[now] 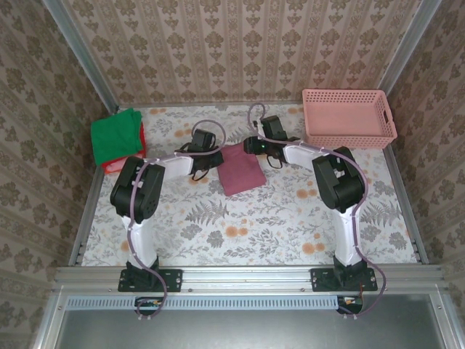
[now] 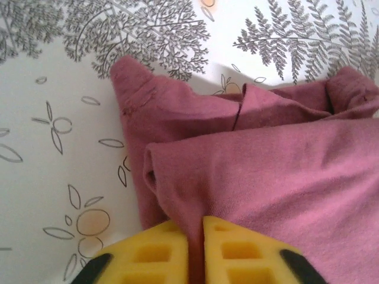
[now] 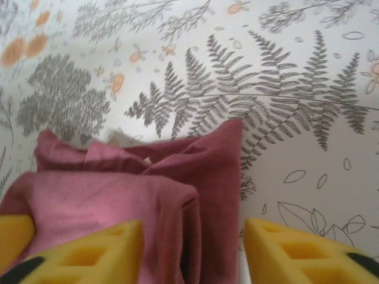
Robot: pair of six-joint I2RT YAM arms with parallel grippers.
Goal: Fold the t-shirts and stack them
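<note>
A maroon t-shirt lies folded into a small rectangle at the middle of the table, its far edge lying on the table between the two grippers. My left gripper is shut on a pinch of the maroon t-shirt at its left far corner. My right gripper is open, its yellow fingers straddling the maroon t-shirt's right edge. A folded green t-shirt rests on a red one at the far left.
A pink lattice basket stands at the far right by the wall. Patterned walls close in the table on three sides. Bare floral tablecloth stretches between the shirt and the arm bases.
</note>
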